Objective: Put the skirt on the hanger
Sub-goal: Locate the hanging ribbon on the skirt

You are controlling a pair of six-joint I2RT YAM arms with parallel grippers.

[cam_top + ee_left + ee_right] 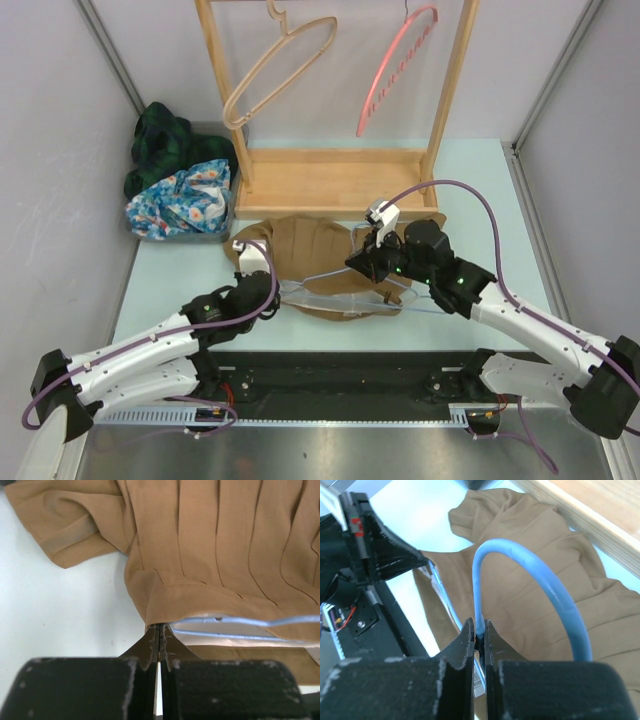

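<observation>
**Q:** Pale table [180, 270], then. What lies on it?
**R:** Skirt [310, 245], tan and pleated, spread flat at the middle of the top view, just below the wooden rack [330, 180]. Its upper edge reaches the rack's base.
**Q:** And the hanger?
**R:** Hanger [560, 600], light blue, lies at the skirt's lower edge. In the left wrist view its bar runs inside the waistband opening at lower right.
**Q:** Right gripper?
**R:** Right gripper [479, 627] has its jaws pinching the foot of the hanger's hook, which arches up over the skirt.
**Q:** Left one?
**R:** Left gripper [159, 627] has its jaws pressed together, tips at the waistband's edge, and it seems to nip the cloth there.
**Q:** Anything else?
**R:** Beige hanger [280, 70] and pink hanger [400, 65] hang on the rack at the top of the frame, and a pile of clothes [180, 180] sits at upper left
</observation>
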